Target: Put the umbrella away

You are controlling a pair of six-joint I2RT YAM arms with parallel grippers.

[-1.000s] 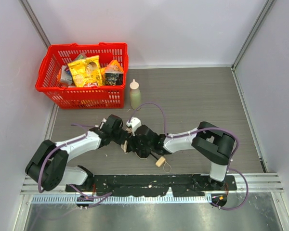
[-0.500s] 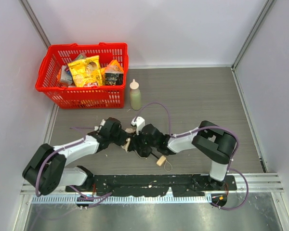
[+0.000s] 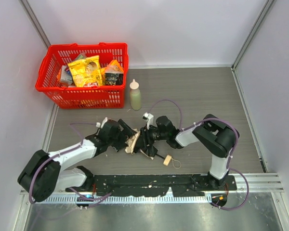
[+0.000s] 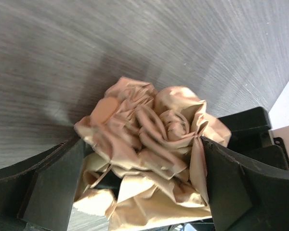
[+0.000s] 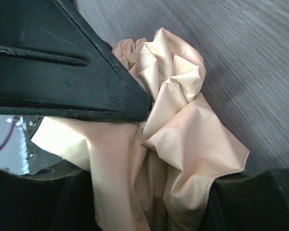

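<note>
The umbrella [image 3: 133, 142] is a crumpled bundle of beige fabric lying on the table between my two grippers. Its thin black shaft runs out to the pale knob handle [image 3: 167, 160] and the cord loop [image 3: 176, 164]. My left gripper [image 3: 128, 138] stands open around one end of the bundle; in the left wrist view its fingers [image 4: 53, 192] sit wide on either side of the umbrella [image 4: 149, 139]. My right gripper [image 3: 145, 140] comes from the right and is shut on the umbrella [image 5: 183, 125], with fabric filling the gap between its fingers [image 5: 260, 202]. The middle of the shaft is hidden under the grippers.
A red basket [image 3: 44, 82] with snack packets stands at the back left. A pale green squeeze bottle [image 3: 135, 95] stands upright just right of it, behind the grippers. Grey walls enclose the table on three sides. Purple cables loop over both arms.
My left gripper has opened and let go of the fabric. My right gripper has closed in on the bundle. The right arm has swung round, and the handle has slid slightly right.
</note>
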